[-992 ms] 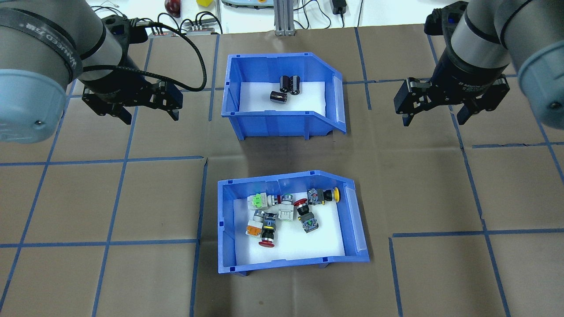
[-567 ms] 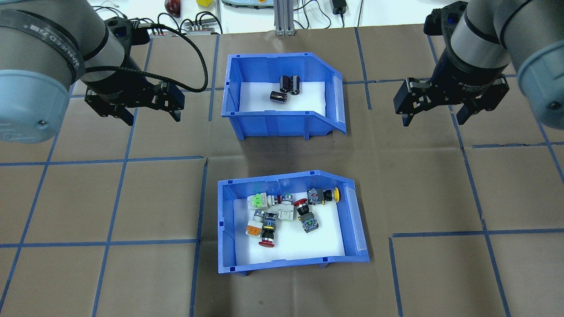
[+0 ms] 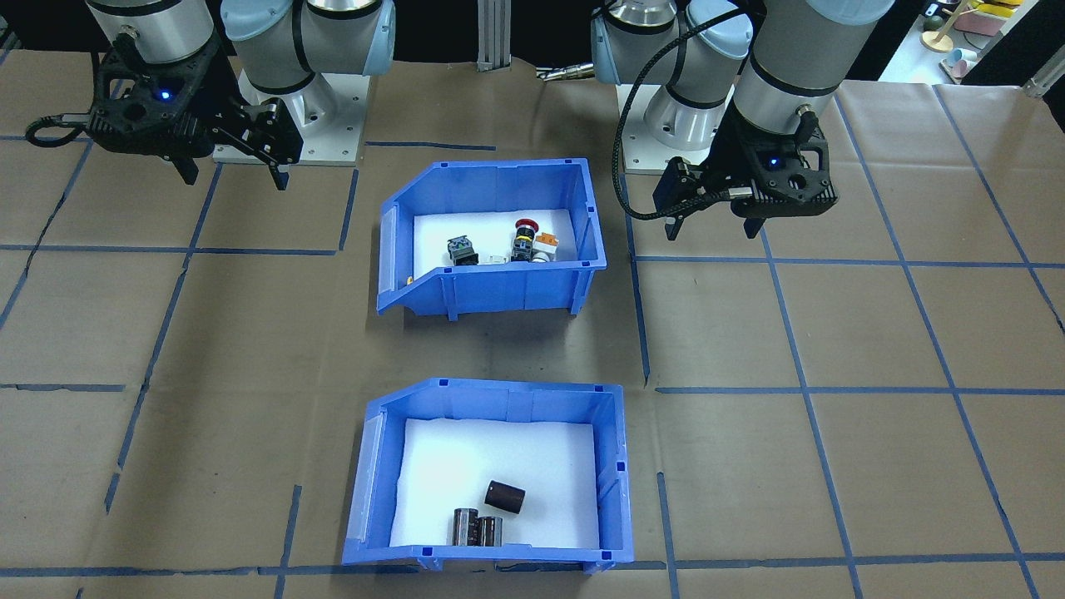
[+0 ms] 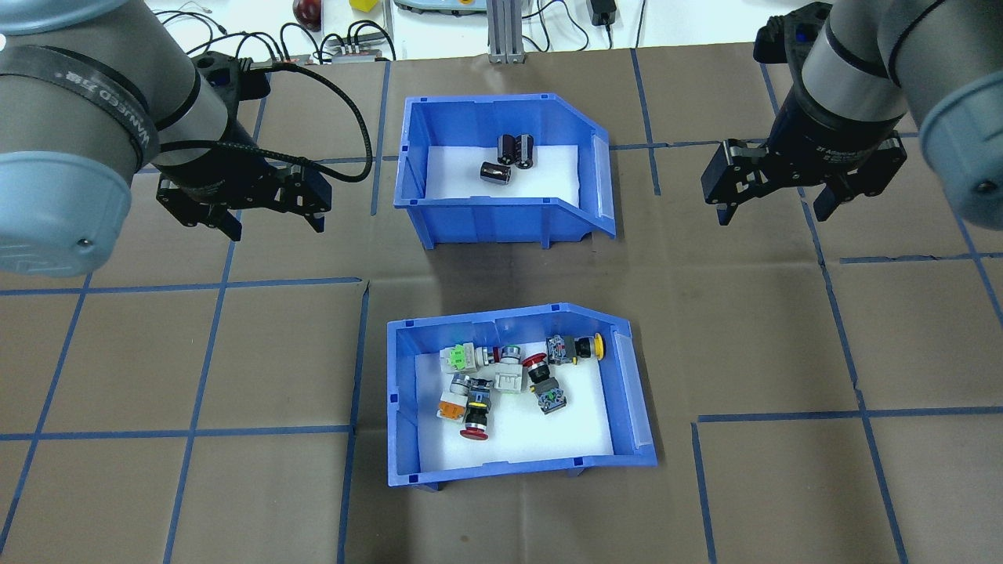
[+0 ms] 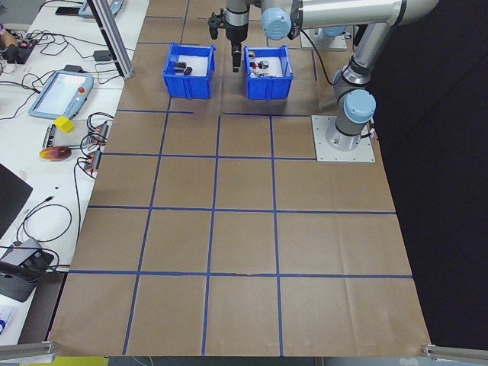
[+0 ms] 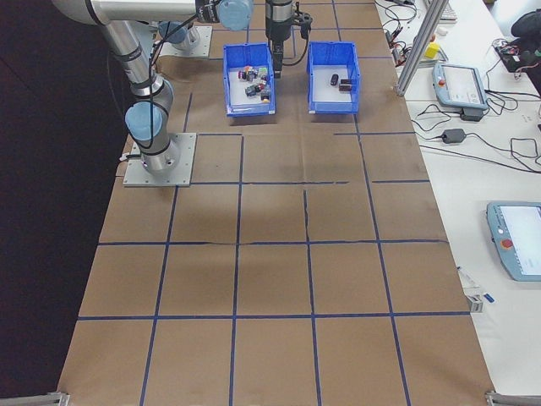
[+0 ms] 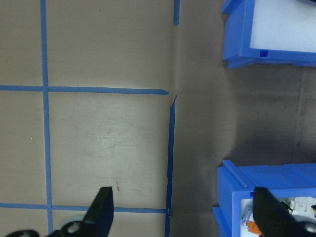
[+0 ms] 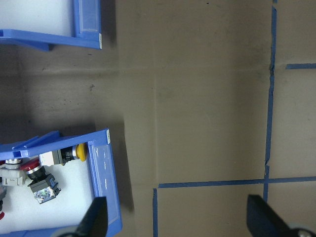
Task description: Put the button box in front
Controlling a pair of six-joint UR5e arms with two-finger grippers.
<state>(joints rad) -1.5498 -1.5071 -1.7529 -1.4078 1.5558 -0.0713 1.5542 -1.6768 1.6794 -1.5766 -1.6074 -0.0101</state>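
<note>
Black and spread wide, the left claw (image 4: pixel 256 213) hangs in the upper left of the overhead frame, pinching nothing, above bare brown paper just left of the two bins. Its own wrist camera shows both fingers apart with only the taped surface (image 4: pixel 235 352) between them, and a blue corner at the lower right edge. The right claw (image 4: pixel 783 202) sits in the upper right of the same frame — also spread and empty, well apart from either bin.

Outward from the claws, the button box (image 4: pixel 403 407) lies at lower centre of the overhead frame, the bin nearer the robot, with its red, yellow, green and orange switches (image 4: pixel 509 376) scattered on white foam. The alike bin with dark cylinders (image 4: pixel 411 164) stands at upper centre, on the far side.

By my reading the task is barely begun: neither claw touches the button box. Which side counts as front I cannot tell from these frames — if it is the far side, the whole approach, grip and move remain.
</note>
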